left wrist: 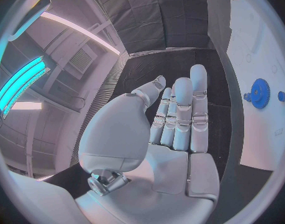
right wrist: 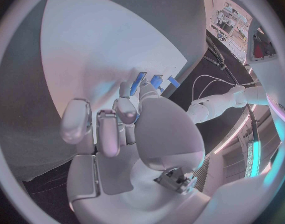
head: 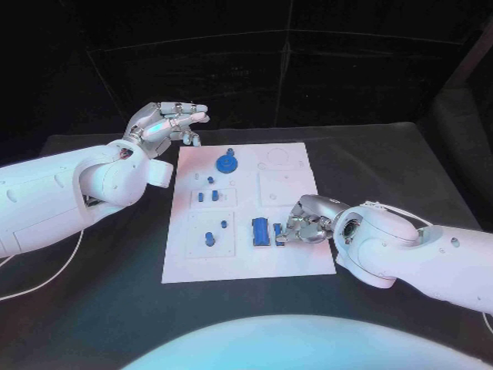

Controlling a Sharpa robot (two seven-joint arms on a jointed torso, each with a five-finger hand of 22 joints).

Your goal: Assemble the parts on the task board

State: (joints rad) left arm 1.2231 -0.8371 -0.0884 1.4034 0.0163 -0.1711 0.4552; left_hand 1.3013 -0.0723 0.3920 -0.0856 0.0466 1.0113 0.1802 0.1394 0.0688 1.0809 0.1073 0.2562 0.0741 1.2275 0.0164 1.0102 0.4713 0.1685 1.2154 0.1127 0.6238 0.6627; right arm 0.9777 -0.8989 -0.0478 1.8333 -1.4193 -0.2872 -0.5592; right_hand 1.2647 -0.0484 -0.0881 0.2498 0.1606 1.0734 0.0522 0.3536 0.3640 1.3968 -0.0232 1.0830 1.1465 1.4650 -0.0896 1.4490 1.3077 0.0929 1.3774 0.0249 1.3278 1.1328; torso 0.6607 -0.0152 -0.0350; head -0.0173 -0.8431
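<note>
The white task board lies in the middle of the black table. A blue gear stands at its far end, small blue pegs sit along its left half, and a blue block stands near its right side. My right hand is low over the board's right edge, its fingers curled. Thumb and a finger pinch a small blue part beside the block. My left hand hovers off the board's far left corner, palm flat, fingers straight, holding nothing.
Another small blue peg stands in the near left section of the board. Bare black table surrounds the board. White cables trail under my left arm.
</note>
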